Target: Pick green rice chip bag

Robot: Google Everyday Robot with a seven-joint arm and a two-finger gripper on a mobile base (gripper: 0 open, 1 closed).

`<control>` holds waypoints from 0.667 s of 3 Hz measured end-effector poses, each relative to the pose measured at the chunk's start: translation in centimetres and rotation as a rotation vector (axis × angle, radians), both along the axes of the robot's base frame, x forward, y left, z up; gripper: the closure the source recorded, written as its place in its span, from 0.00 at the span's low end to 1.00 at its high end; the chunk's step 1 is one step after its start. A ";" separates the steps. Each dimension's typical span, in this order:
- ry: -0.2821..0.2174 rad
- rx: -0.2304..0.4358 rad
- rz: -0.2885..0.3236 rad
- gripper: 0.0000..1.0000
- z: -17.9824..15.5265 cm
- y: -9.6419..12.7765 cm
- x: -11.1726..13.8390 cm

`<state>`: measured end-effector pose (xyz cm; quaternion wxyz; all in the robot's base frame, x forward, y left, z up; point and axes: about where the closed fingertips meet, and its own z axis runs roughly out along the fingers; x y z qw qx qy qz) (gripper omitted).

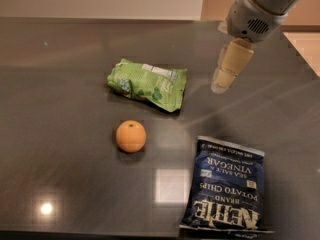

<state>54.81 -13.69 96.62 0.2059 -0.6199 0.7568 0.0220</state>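
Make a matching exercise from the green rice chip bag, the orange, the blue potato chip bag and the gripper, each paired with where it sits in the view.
Things:
1. green rice chip bag
2. orange
3. blue potato chip bag
4. gripper

Places:
A. lower right of the view
B. upper right of the view
C. just below centre, to the left
D. just above centre

Pairs: 1-D, 2-C, 3-A, 4-B

A dark glossy table [60, 59] holds a round orange fruit [131, 136], probably an orange, near the middle. A dark blue potato chip bag [225, 186] lies flat nearby, lettering upside down.
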 end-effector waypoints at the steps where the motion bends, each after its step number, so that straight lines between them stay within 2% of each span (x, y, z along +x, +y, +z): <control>1: 0.014 0.040 0.027 0.00 -1.3 3.6 3.2; 2: 0.041 0.061 0.070 0.00 -2.9 7.3 5.3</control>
